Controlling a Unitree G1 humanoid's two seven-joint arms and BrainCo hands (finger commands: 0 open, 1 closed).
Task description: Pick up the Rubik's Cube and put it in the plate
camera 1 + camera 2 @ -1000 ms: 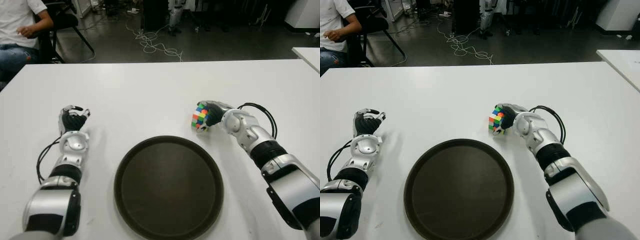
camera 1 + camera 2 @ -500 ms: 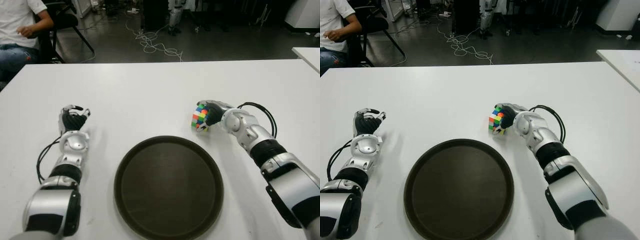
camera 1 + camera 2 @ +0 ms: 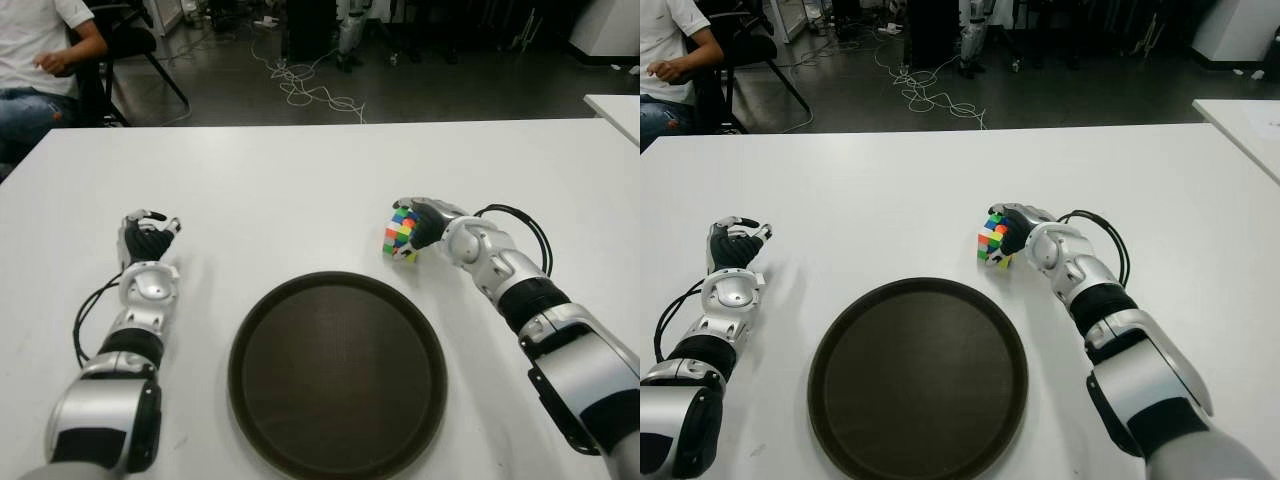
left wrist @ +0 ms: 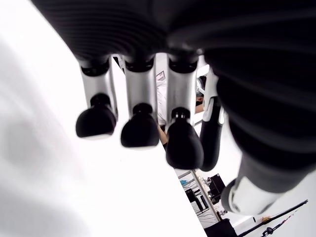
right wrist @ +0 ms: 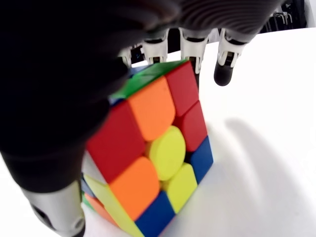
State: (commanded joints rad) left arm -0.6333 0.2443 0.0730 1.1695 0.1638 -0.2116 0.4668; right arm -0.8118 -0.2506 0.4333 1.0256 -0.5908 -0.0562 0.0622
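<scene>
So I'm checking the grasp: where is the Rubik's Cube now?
The Rubik's Cube is in the right hand, right of centre on the white table, just beyond the plate's far right rim.

We see the Rubik's Cube (image 3: 401,233), multicoloured and tilted, just behind the far right rim of the plate (image 3: 337,375), which is round, dark and empty.

Glossy plastic Rubik's Cube (image 5: 153,148); matt dark plate (image 3: 337,375); smooth white table (image 3: 300,180).
</scene>
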